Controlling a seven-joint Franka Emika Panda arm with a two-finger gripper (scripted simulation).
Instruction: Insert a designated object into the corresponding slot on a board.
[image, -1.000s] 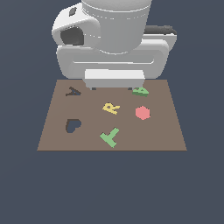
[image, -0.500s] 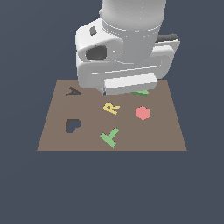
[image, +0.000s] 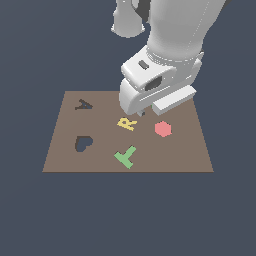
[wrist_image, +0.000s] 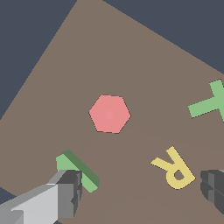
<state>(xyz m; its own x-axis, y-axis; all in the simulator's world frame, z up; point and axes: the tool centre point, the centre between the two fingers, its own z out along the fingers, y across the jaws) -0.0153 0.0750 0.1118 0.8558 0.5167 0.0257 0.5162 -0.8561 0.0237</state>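
Green A piece (wrist_image: 78, 171) sits lower left of the wrist frame, one of my fingers (wrist_image: 65, 194) hiding part of it from view – fingers spread, nothing held. Risk: closing off-centre skews it, then it jams at the A slot (image: 84, 105) – board's (image: 185, 155) upper left.

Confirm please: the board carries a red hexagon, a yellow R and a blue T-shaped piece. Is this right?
Not quite. The T-shaped piece is green, not blue, as the exterior view shows. The red hexagon and the yellow R do lie on the board.
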